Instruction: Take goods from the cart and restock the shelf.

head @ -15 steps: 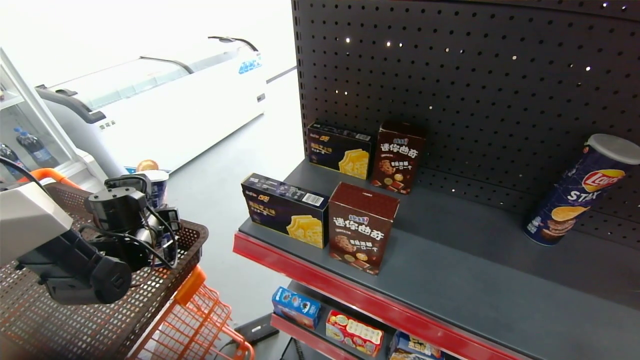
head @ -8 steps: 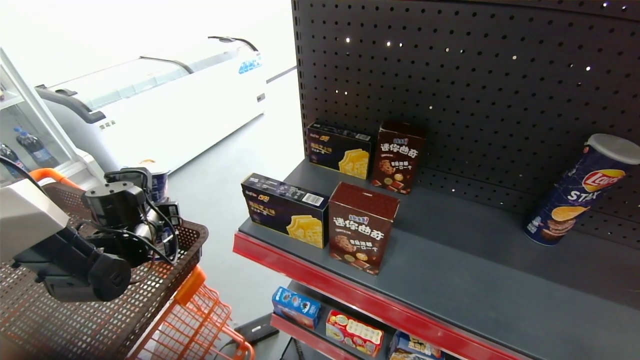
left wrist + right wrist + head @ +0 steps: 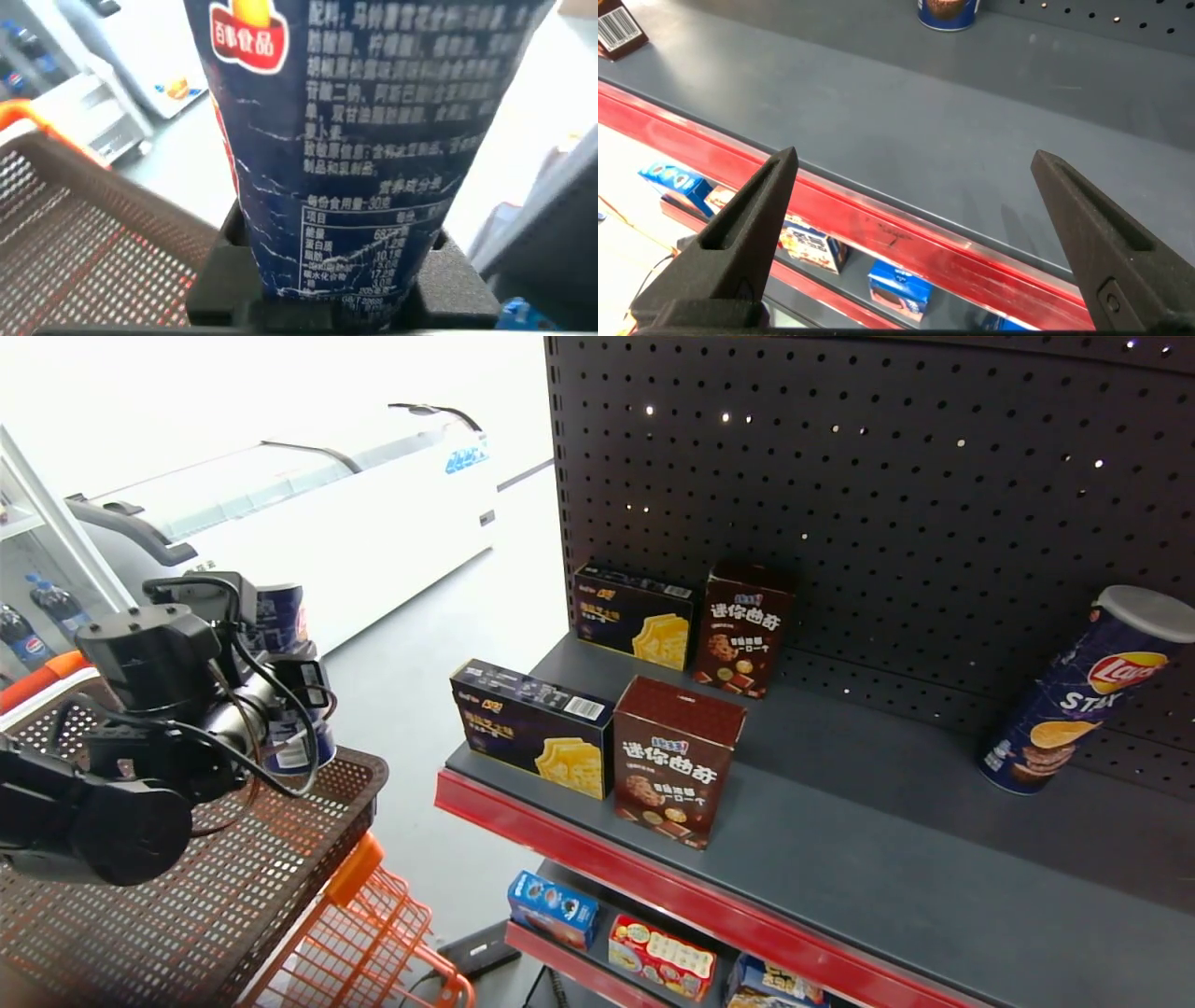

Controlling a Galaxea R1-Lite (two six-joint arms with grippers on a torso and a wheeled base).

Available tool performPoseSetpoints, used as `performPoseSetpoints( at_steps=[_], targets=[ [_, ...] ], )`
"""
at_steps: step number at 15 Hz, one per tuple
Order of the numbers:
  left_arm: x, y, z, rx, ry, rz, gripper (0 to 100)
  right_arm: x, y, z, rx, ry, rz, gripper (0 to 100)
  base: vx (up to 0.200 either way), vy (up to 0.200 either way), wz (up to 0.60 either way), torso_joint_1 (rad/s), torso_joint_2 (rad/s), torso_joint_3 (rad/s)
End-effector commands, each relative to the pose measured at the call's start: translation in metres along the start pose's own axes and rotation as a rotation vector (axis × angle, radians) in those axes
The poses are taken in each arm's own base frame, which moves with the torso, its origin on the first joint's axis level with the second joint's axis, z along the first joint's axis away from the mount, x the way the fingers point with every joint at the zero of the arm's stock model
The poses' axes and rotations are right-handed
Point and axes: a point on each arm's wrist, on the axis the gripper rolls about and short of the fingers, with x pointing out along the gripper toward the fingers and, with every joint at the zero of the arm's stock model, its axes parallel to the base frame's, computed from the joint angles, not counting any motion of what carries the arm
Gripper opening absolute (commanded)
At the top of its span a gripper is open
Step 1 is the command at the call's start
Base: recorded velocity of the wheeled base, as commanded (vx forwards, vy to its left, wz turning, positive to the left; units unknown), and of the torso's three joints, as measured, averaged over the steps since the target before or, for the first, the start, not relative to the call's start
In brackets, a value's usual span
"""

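Note:
My left gripper (image 3: 288,698) is shut on a dark blue chips can (image 3: 280,616) and holds it upright just above the brown mesh cart basket (image 3: 187,915), left of the shelf. In the left wrist view the chips can (image 3: 355,140) stands between the black fingers (image 3: 224,285). My right gripper (image 3: 920,233) hangs open over the bare grey shelf board (image 3: 906,121), with nothing between its fingers. The shelf board (image 3: 840,859) carries two dark blue cracker boxes (image 3: 532,728), two brown cookie boxes (image 3: 674,761) and a second chips can (image 3: 1074,695) leaning on the pegboard.
A red strip (image 3: 653,887) edges the shelf front. A lower shelf holds small boxes (image 3: 551,905). A white chest freezer (image 3: 308,523) stands behind the cart. Bare board lies between the brown boxes and the leaning can.
My left arm has risen with the chips can, lifting it from inside the basket to above its rim. The shelf goods have not moved.

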Motion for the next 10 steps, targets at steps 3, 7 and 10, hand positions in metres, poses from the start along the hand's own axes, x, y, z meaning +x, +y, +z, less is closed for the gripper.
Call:
performPoseSetpoints(
  at_steps=[3,7,10],
  targets=[
    [-0.061,0.004,0.065,-0.025,-0.124,-0.197,0,0.000,0.000,0.000,0.000,0.002,0.001,100,0.000,0.000,0.00,0.000,0.00,0.000],
    [-0.093,-0.012,0.093,-0.029,-0.221,-0.305,0,0.000,0.000,0.000,0.000,0.002,0.001,100,0.000,0.000,0.00,0.000,0.00,0.000],
    [-0.105,-0.024,0.098,-0.028,-0.199,-0.380,0,0.000,0.000,0.000,0.000,0.002,0.001,100,0.000,0.000,0.00,0.000,0.00,0.000]
  ],
)
